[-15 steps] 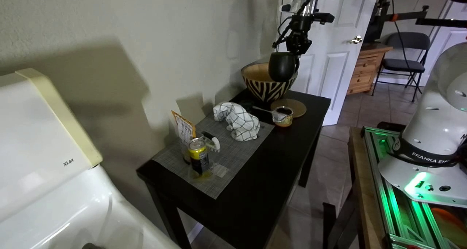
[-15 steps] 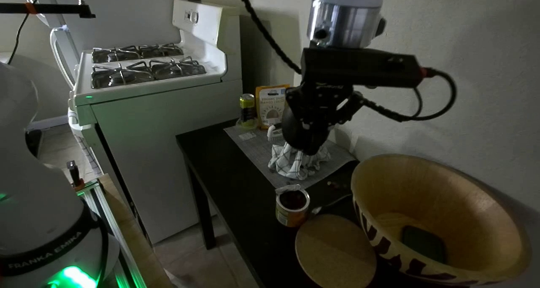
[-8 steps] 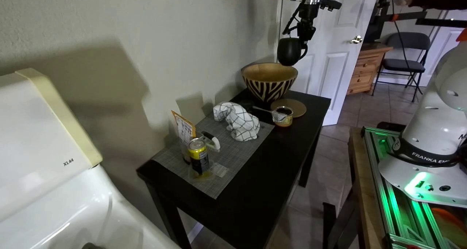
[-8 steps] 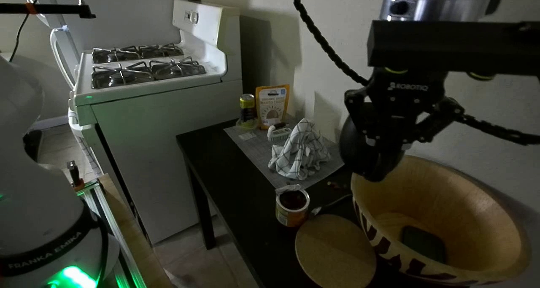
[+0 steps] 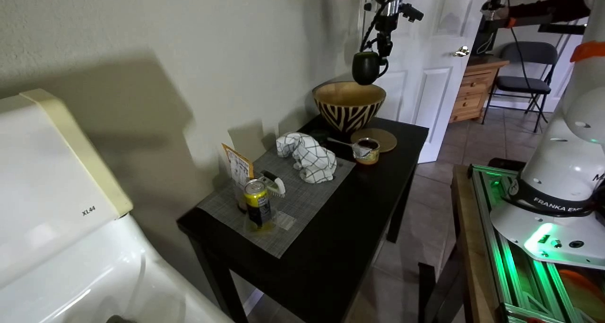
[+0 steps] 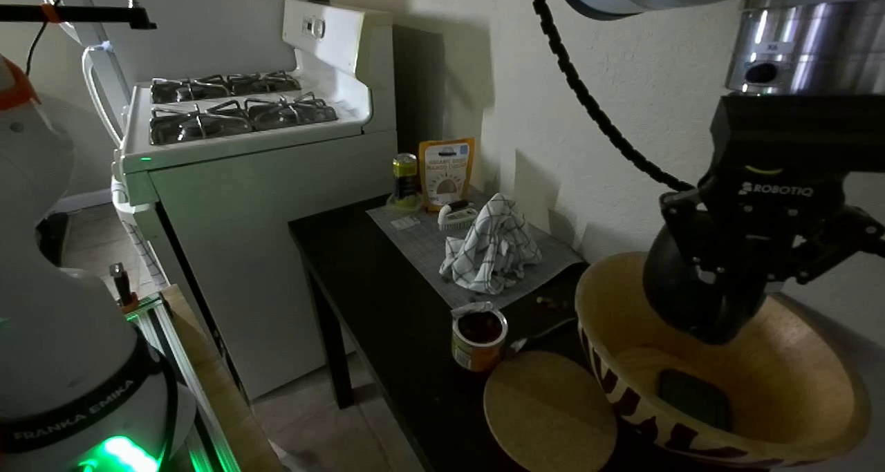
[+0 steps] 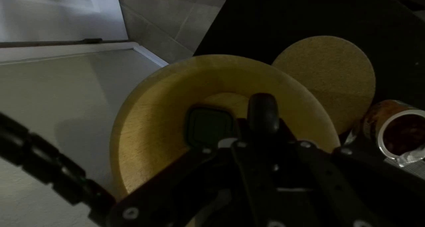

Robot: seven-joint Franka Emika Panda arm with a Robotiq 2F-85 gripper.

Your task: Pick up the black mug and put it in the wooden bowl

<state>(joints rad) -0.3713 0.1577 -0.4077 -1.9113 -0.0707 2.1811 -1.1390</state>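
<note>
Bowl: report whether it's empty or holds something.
Not empty: in the wrist view, a squarish dark green object lies inside the bowl. What it is, I can't tell.

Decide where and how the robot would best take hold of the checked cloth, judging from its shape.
Probably best: grip the checked cloth by its raised peak, coming straight down. In an exterior view it stands bunched and narrows upward there, so the jaws could pinch it from both sides. A low approach past the nearby white brush looks riskier.

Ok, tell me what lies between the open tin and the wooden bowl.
In an exterior view, part of the tan disc and a thin utensil lie between the open tin and the wooden bowl.
</note>
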